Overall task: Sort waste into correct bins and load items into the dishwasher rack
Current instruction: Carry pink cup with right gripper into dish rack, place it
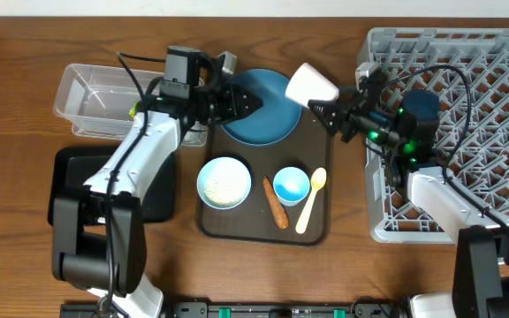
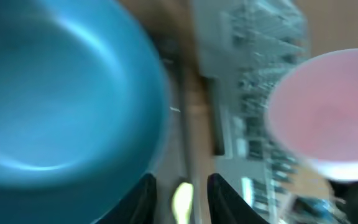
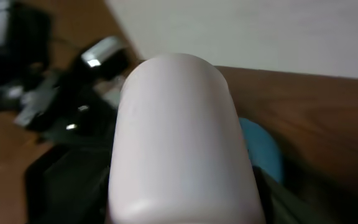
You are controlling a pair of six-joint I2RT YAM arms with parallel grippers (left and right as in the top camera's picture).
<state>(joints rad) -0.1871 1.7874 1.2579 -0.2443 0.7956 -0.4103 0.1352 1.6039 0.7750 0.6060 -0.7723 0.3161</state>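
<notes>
We are working on the loading step. Our right gripper [image 1: 325, 106] is clamped on the small pink cup [image 1: 312, 84] and is carrying it on its side, in the air, right of the frame's upper centre. The cup is hanging over the upper right corner of the brown serving tray [image 1: 318, 146], just left of the grey dishwasher rack [image 1: 502, 53]. In the right wrist view the cup [image 3: 179, 143] is filling the frame and hiding the fingers.

Our left gripper [image 1: 247, 102] is over the dark blue plate [image 1: 268, 119] at upper centre. In its wrist view the fingertips [image 2: 143, 196] are showing a narrow gap with a yellow-green smear in it. The blur is heavy, but we can tell that they are not pinching anything.

Lower on the tray are lying the pale blue bowl [image 1: 224, 181] with rice in it, the small blue cup [image 1: 291, 185], the carrot piece [image 1: 275, 201] and the pale yellow spoon [image 1: 310, 201].

As we judge it, the next move is to swing the cup rightward over the rack's near wall. Then we turn it mouth-down onto the lattice and part the fingers only once it is seated.
</notes>
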